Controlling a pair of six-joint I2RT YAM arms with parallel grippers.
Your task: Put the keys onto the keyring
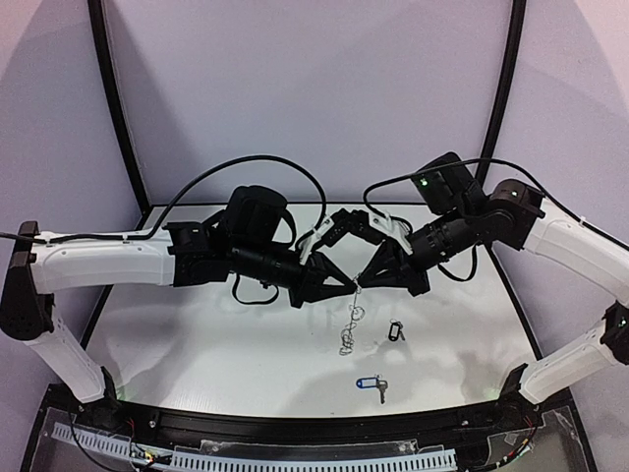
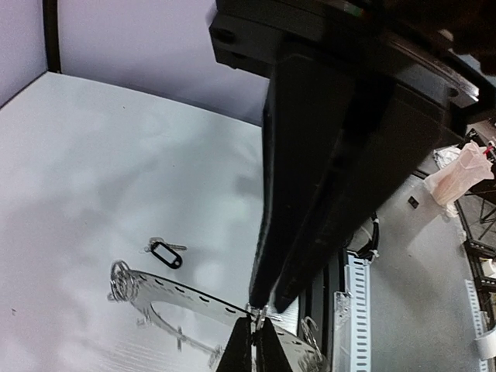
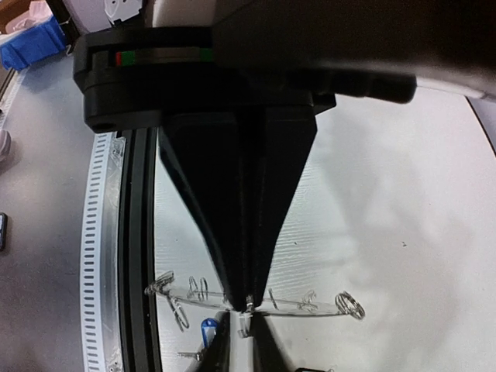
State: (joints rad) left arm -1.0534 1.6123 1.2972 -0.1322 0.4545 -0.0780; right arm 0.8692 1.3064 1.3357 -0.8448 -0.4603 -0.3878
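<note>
**Keyring pinched between both arms, centre frame**

The left end effector [image 1: 345, 283] and the right end effector [image 1: 363, 282] are both pinching the keyring [image 1: 350, 324] at its upper rim. It is hanging edge-on beneath them. The black-headed key [image 1: 396, 331] and the blue-tagged key [image 1: 371, 384] are lying separately on the counter [image 1: 197, 344], lower right of centre.
</note>
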